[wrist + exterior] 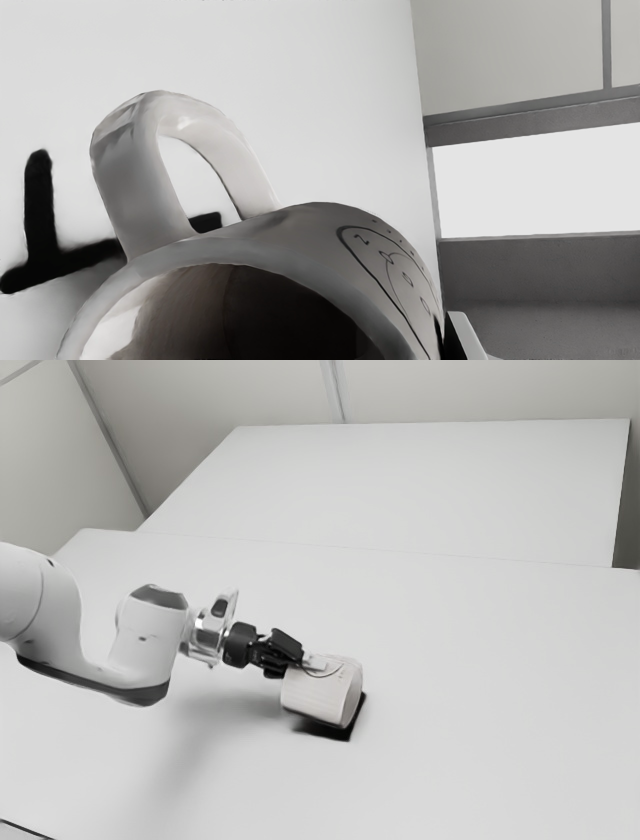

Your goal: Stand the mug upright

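One tipped mug (pixel 318 696), well inside table edges (pixel 420 553)

Wht tbl (pixel 500 710) – pale surf. (pixel 430 490) adj. – lt-gray walls (pixel 250 395)

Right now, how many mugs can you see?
1: the mug is tipped over, right at the gripper, with its open end toward the gripper.

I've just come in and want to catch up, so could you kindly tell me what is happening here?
A robot arm has its gripper at a white mug over a table. The mug is tipped on its side, mouth facing the gripper, and not yet upright; I cannot tell whether it is held.
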Available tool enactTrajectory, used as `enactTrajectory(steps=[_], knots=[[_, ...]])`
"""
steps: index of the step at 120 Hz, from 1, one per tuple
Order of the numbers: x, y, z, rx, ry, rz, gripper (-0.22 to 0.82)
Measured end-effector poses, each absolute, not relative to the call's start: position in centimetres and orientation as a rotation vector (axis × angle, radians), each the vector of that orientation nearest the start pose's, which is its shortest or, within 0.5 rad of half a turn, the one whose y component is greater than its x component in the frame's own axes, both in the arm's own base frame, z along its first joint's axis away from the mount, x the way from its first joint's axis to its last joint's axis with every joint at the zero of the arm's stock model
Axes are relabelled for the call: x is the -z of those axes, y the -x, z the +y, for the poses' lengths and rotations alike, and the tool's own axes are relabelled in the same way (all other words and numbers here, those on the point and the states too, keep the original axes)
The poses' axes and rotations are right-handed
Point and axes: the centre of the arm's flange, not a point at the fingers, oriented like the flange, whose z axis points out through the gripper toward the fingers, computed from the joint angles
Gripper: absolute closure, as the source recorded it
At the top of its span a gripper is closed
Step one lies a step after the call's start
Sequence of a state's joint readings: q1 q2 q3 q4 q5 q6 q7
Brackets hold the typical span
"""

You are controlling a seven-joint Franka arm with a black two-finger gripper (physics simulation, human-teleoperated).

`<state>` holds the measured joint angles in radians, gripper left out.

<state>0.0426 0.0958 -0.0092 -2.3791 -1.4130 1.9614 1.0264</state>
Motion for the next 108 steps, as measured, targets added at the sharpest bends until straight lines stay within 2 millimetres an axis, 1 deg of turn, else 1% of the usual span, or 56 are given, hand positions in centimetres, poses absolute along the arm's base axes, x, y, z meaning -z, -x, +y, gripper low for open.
enactTrajectory(steps=[11, 16, 35, 42, 50, 68, 83, 92, 108], knots=[[-30.8, -48.7, -5.2, -0.271, -1.987, -0.061, 0.74], [-31.9, -48.8, -5.2, -0.294, -2.002, -0.090, 0.74], [-37.8, -49.8, -5.0, -0.382, -2.112, -0.270, 0.74], [-39.3, -50.1, -4.5, -0.392, -2.177, -0.342, 0.74], [-40.4, -50.1, -3.3, -0.389, -2.273, -0.419, 0.74], [-41.7, -50.7, -0.6, -0.320, -2.526, -0.611, 0.74], [-41.7, -51.0, 0.9, -0.234, -2.705, -0.739, 0.74], [-40.8, -51.3, 1.2, -0.174, -2.781, -0.792, 0.74], [-37.8, -52.1, 0.9, -0.087, -2.865, -0.842, 0.74]])
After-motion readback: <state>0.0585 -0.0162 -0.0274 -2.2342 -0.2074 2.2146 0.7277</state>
